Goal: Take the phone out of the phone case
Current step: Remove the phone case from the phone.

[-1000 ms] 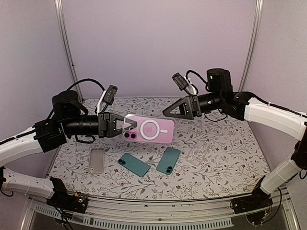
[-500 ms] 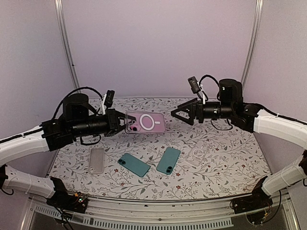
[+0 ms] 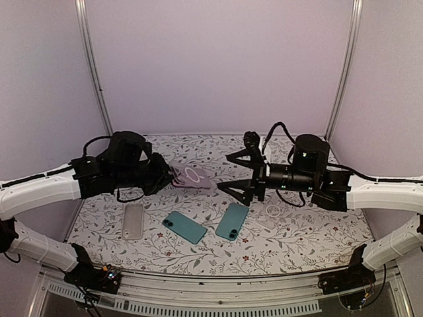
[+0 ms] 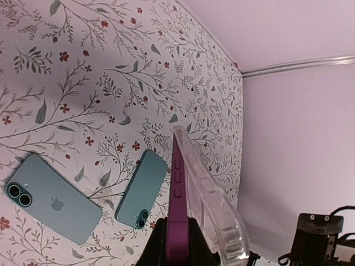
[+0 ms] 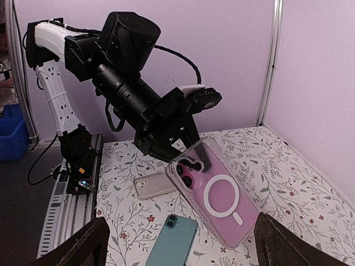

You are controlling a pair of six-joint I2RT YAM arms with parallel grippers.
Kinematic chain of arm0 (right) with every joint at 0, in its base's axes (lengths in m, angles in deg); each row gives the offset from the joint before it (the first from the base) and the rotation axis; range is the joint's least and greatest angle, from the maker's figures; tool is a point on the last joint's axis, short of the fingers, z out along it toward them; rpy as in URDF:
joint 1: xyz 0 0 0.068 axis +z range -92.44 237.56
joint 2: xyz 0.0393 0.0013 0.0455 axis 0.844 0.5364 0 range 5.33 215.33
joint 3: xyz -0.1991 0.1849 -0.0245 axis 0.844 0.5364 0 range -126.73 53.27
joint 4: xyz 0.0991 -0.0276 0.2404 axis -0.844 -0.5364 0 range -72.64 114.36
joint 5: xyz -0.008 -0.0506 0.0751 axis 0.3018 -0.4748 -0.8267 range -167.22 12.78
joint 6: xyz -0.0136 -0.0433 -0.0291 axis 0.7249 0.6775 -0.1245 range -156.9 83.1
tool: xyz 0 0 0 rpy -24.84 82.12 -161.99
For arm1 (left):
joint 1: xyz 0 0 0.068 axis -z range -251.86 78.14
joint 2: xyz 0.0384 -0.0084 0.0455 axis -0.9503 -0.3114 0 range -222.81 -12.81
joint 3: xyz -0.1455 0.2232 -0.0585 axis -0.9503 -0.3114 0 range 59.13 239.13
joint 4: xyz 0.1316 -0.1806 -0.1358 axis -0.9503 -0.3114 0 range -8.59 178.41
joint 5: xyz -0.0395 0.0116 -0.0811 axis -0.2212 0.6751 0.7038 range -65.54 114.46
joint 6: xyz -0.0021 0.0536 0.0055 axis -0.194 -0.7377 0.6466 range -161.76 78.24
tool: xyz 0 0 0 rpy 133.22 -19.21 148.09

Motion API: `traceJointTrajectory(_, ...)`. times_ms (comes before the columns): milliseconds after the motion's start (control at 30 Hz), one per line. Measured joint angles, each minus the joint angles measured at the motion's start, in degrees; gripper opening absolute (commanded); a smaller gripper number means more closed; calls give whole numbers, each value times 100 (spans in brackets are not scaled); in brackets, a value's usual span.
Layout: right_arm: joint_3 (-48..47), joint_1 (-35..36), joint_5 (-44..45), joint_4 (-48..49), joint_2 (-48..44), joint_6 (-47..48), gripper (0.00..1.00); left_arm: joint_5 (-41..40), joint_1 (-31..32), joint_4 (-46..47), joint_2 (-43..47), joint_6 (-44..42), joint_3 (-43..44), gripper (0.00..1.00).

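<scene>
The top view looks down from behind the near edge of the surface (image 3: 317, 244), farther off. Wrist views ride close behind each hand, and all share the cased phone (image 3: 193, 176) ahead of the left hand (image 3: 169, 177).

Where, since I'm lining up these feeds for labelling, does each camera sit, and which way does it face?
Top external: above and behind the bases, looking down at the table; both arms show.
Left wrist: on the left gripper, facing along the table over two teal phones; it pinches the cased pink phone.
Right wrist: on the open right gripper, facing the left arm; its fingertips frame the bottom corners.
Shared: all three show that phone.
</scene>
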State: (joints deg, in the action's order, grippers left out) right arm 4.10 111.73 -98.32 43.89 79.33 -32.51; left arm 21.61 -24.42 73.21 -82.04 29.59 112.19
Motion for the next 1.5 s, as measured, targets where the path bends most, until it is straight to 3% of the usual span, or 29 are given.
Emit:
traceJointTrajectory(300, -166, 730, 1071, 811, 831, 966, 87, -595, 0, -501, -219, 1351, 125, 0)
traceJointTrajectory(900, -984, 1062, 2116, 1215, 2140, 1388, 51, -680, 0, -839, -535, 2105, 573, 0)
traceJointTrajectory(1500, -1491, 1117, 2402, 1222, 2695, 1386, 43, -636, 0, -691, -466, 2177, 511, 0)
